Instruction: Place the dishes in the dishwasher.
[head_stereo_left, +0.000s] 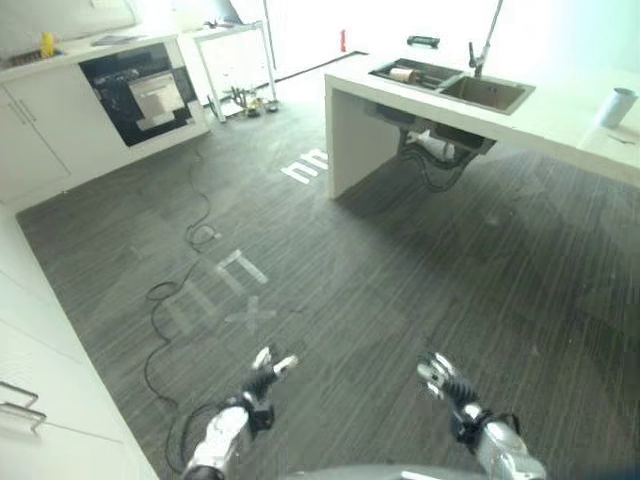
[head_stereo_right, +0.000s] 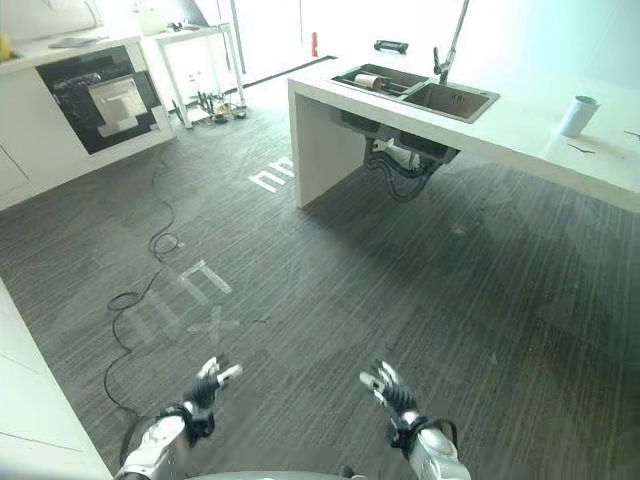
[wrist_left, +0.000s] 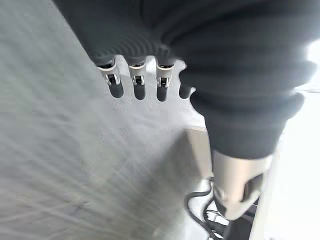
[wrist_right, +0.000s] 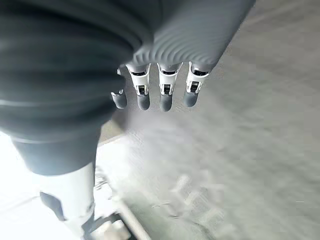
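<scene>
While both hands hang low over the grey floor (head_stereo_left: 400, 270), the left hand (head_stereo_left: 262, 378) and the right hand (head_stereo_left: 442, 380) have straight, relaxed fingers and hold nothing. Far ahead, the white worktop (head_stereo_left: 560, 125) carries the sink (head_stereo_left: 450, 85), and a cylindrical object (head_stereo_left: 403, 74) lies in its left basin. A cup (head_stereo_left: 617, 106) stands to the right of the sink.

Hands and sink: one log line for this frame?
left hand: open, empty | right hand: open, empty | sink: far ahead, out of reach | phase: approach
</scene>
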